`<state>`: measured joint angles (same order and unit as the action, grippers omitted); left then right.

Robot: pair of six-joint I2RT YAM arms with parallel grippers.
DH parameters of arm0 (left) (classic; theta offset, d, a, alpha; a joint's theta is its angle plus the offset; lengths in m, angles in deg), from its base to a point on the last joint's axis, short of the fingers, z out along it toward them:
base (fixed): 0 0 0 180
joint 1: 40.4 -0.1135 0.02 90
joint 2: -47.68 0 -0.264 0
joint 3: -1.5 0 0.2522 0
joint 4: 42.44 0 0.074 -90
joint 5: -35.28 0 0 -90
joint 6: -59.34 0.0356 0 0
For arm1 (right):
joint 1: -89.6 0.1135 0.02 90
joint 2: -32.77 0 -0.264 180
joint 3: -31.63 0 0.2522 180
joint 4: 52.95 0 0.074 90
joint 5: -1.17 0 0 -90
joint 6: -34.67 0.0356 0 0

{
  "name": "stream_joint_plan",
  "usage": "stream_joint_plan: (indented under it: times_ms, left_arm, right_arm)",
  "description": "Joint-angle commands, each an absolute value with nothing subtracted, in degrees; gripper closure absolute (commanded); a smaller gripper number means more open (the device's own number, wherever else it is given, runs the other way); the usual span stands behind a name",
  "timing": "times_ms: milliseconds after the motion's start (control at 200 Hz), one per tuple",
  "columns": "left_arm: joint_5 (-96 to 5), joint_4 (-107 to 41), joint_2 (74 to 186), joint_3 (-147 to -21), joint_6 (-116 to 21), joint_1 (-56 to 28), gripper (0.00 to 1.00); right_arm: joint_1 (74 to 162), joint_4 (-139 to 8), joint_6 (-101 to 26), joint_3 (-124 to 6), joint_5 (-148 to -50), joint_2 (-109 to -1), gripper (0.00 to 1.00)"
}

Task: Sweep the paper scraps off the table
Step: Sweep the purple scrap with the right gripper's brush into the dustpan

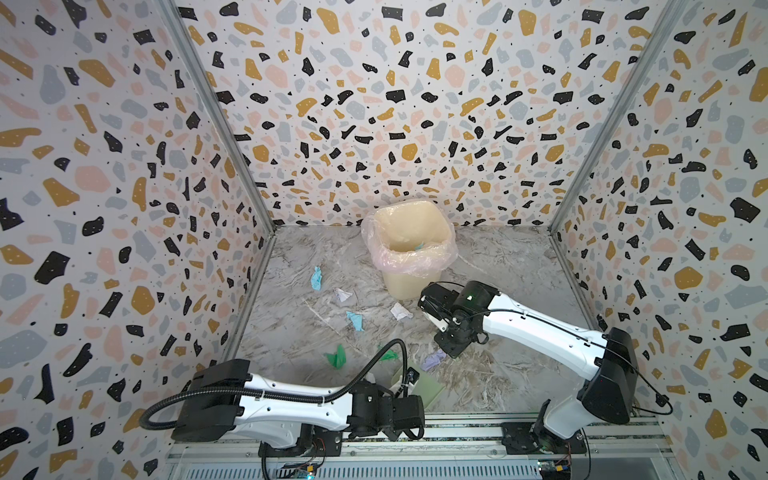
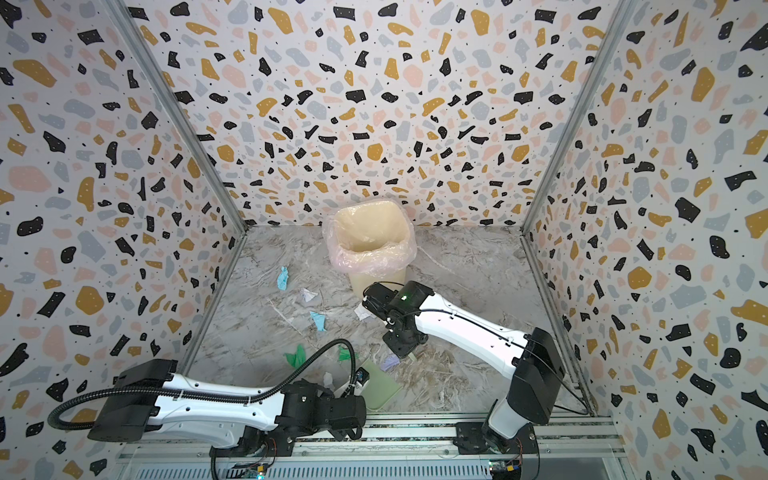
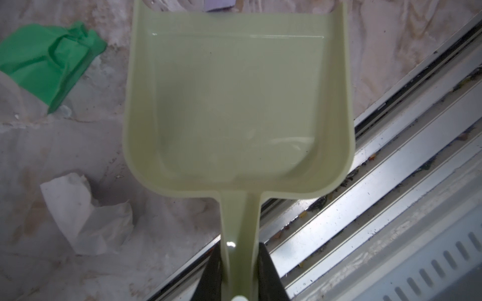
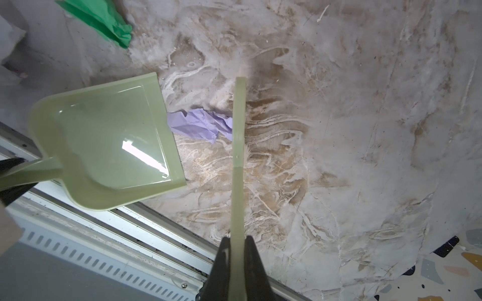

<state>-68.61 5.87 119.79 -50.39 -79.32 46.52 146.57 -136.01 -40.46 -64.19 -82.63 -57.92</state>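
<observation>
The left claw (image 3: 240, 276) grips the thin handle of the pale green dustpan (image 3: 234, 104), with one finger on each side of it. The dustpan sits by the front edge of the table (image 1: 498, 374), near the middle of that edge. Its wide open lip points away from the edge. The right claw (image 4: 237, 271) is squeezed tight on the handle of the pale green brush (image 4: 239, 125). The brush shows its thin side, and a few white bristles peek out next to it. A lilac scrap (image 4: 198, 125) lies on the table between the dustpan's lip and the brush, close up to both. The other paper scraps (image 1: 401, 311) lie on the table between its left edge and its middle. A green scrap (image 1: 336, 356) lies near the front edge, and a second green scrap (image 1: 388, 355) lies just beside the dustpan's lip. A white scrap (image 3: 86, 221) lies beside the dustpan's handle, close to the front edge. Farther from the front edge lie two light blue scraps (image 1: 316, 277) and two more white ones (image 1: 343, 294), all apart from each other. A cream bin (image 1: 399, 286) with a clear bag (image 1: 415, 262) over its rim stands by the back edge, near the middle. A small blue-green bit (image 1: 417, 246) shows inside the bin.
</observation>
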Motion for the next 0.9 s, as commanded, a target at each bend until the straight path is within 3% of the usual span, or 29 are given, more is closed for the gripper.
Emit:
stream_joint_plan:
  times_ms: [0, 526, 896]
  left_arm:
    - [-68.61, 5.60, 120.16, -49.49, -78.73, 46.81, 1.00]
    - [-69.48, 5.47, 119.92, -49.60, -78.57, 46.84, 1.00]
    - [-74.65, 6.34, 117.32, -51.63, -77.71, 46.88, 1.00]
  right_arm:
    - [148.51, -138.09, -40.92, -66.66, -84.32, -57.30, 1.00]
    - [154.89, -137.74, -39.95, -68.42, -91.79, -55.15, 1.00]
    - [147.52, -138.28, -37.89, -67.32, -88.34, -47.21, 1.00]
